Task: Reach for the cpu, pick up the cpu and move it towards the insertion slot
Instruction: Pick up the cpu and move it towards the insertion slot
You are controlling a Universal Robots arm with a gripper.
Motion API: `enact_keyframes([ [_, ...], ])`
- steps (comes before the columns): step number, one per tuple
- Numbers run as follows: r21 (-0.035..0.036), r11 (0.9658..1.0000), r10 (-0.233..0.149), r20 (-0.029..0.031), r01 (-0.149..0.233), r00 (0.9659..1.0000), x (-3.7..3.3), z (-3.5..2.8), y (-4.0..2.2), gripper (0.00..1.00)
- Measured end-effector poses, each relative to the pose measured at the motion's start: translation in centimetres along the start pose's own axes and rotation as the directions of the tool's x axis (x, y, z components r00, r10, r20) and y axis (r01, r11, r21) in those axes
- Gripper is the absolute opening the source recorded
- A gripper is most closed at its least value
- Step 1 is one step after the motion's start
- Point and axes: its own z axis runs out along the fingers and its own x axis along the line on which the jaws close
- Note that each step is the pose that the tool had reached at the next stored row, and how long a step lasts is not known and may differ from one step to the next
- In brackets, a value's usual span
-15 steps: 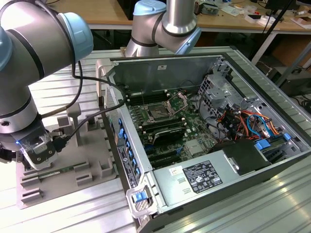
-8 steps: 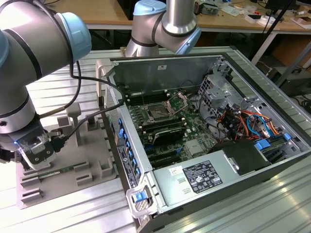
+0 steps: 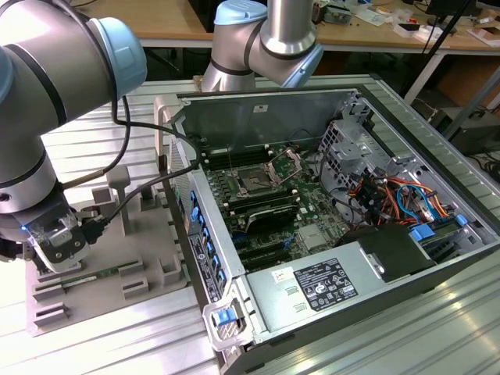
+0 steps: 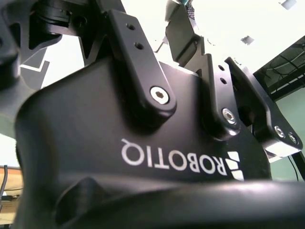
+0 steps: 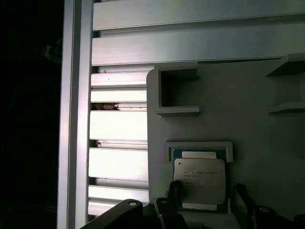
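Note:
In the first wrist view the cpu (image 5: pixel 199 180) lies flat in a shallow framed recess of the grey plastic tray (image 5: pixel 267 143), its silvery top facing up. My gripper (image 5: pixel 207 205) is just above it and open. One dark finger (image 5: pixel 174 193) is at one edge of the chip and the other finger (image 5: pixel 242 198) stands a little off the opposite edge. The insertion slot (image 3: pixel 256 181) is on the green board inside the computer case, its metal frame (image 3: pixel 285 160) hinged up. The arm's wrist (image 3: pixel 47 234) hangs over the tray at the exterior view's left.
The open computer case (image 3: pixel 336 195) lies on a ribbed metal table (image 3: pixel 437 328), to the exterior view's right of the tray (image 3: pixel 94 289). Upright tray posts (image 3: pixel 121 195) stand near the wrist. Cables (image 3: pixel 398 195) and a power supply (image 3: pixel 320 285) fill the case's right side.

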Motion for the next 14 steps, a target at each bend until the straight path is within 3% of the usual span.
enact_keyframes([
  [4, 0.0001, 1.0, 0.0, -0.0001, 0.0, 1.0, 0.0, -0.02, 0.0, 0.57],
  [5, 0.0001, 1.0, 0.0, -0.0001, 0.0, 1.0, 0.0, -0.02, 0.0, 0.69],
  [14, 0.0, 1.0, 0.0, -0.0001, 0.0, 1.0, 0.0, -0.04, 0.0, 0.69],
])
